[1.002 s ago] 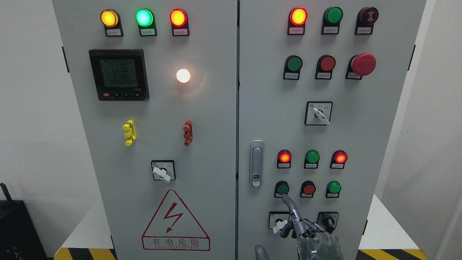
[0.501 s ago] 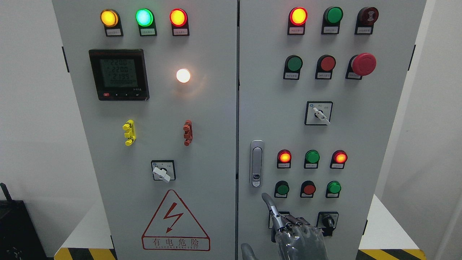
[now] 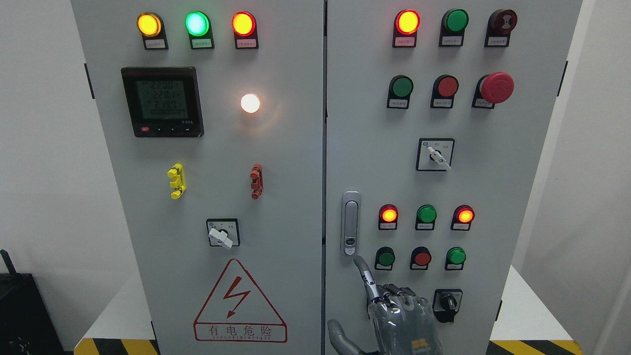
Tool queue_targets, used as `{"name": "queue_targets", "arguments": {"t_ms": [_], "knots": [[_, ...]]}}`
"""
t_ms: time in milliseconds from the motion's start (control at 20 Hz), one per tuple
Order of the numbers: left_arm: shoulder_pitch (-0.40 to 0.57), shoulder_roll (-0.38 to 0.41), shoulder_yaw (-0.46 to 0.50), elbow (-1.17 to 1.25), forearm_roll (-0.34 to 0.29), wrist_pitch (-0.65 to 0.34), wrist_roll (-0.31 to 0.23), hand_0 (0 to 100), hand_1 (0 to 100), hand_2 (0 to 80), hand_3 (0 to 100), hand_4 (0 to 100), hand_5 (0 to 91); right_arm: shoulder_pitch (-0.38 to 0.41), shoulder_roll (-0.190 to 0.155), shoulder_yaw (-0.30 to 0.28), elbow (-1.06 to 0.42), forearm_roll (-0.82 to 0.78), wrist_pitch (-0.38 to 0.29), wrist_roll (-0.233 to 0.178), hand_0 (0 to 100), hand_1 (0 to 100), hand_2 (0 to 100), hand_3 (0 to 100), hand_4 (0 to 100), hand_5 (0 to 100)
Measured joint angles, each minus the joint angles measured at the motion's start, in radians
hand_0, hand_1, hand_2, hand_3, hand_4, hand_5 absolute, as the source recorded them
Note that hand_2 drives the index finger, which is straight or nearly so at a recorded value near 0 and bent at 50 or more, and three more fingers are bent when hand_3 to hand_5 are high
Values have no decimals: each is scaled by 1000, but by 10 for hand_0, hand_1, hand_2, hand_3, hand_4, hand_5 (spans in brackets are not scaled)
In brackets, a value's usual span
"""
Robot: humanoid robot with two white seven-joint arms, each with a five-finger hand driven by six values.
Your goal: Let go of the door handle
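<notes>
Right hand (image 3: 394, 315) points its index finger (image 3: 364, 274) up just under the door handle (image 3: 350, 223), other fingers curled, holding nothing. Next it should press the handle's lower button, I think.

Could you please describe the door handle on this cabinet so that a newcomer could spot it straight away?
Find the right-hand grey cabinet door. Near its left edge, about mid-height, sits the slim upright silver metal door handle, left of a lit red round lamp. It is the only long metallic part among round lamps and buttons.

"有电危险" on warning sign (image 3: 240, 301) (meter (image 3: 162, 102): 2199)
</notes>
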Motion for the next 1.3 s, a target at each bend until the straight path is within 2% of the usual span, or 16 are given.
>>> {"name": "queue_targets", "arguments": {"t_ms": [351,1302], "knots": [[0,0,0,0,0,0,0,0,0,33,173,128,0,-38,4,6,48,8,22,3,256,333,0,819,803,734],[0,0,0,0,0,2,0,0,0,31,174,127,0,-113,8,3,137,6,29,5,259,327,0,818,802,732]]}}
